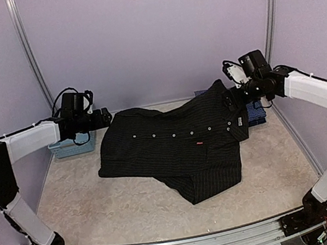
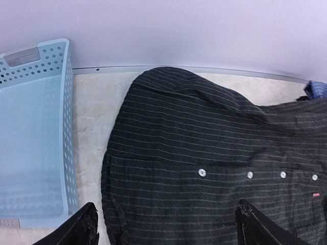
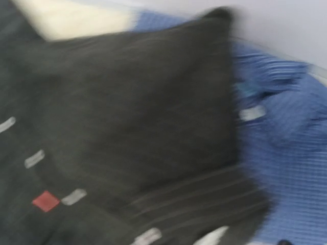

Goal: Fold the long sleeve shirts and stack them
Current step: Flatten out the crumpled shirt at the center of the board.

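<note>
A black pinstriped long sleeve shirt [image 1: 179, 142] lies spread across the middle of the table, button row and small red tag [image 1: 200, 144] facing up. My left gripper [image 1: 105, 116] hovers at its left end. In the left wrist view its fingers [image 2: 84, 227] stand wide apart over the cloth [image 2: 204, 153], holding nothing. My right gripper [image 1: 234, 95] is at the shirt's raised right corner. The right wrist view is blurred and shows no fingers, only black cloth [image 3: 127, 102] over the blue checked shirt [image 3: 291, 153]. That blue shirt [image 1: 256, 113] lies folded at the back right, partly under the black one.
A light blue plastic basket [image 1: 74, 149] stands at the back left, beside the left gripper; its perforated wall [image 2: 69, 127] runs close to the shirt's edge. Walls enclose the table on three sides.
</note>
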You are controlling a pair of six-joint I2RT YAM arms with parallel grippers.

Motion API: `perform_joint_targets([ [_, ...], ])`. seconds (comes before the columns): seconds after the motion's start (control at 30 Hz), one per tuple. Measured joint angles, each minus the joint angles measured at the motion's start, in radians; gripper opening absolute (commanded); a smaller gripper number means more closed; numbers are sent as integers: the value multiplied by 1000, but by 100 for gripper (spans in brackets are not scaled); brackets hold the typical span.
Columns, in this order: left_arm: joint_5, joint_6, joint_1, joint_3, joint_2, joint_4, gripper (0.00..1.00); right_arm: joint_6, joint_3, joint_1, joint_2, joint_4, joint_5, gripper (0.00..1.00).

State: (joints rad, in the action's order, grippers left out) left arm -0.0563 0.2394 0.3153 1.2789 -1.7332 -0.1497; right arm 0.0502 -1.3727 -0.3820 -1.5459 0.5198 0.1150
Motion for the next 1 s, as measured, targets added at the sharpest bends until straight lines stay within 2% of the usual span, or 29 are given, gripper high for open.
perform_joint_targets([
  [0.17,3,-8,105,-257,184,90,86,29,252,-97,111,-24,-117,82],
  [0.4,48,11,200,-498,284,90,85,70,469,-121,117,5,-288,78],
  [0.6,53,47,231,-551,358,90,85,87,521,-140,111,0,-393,75],
  [1.0,53,64,236,-577,346,102,85,87,521,-153,-24,-15,-457,55],
])
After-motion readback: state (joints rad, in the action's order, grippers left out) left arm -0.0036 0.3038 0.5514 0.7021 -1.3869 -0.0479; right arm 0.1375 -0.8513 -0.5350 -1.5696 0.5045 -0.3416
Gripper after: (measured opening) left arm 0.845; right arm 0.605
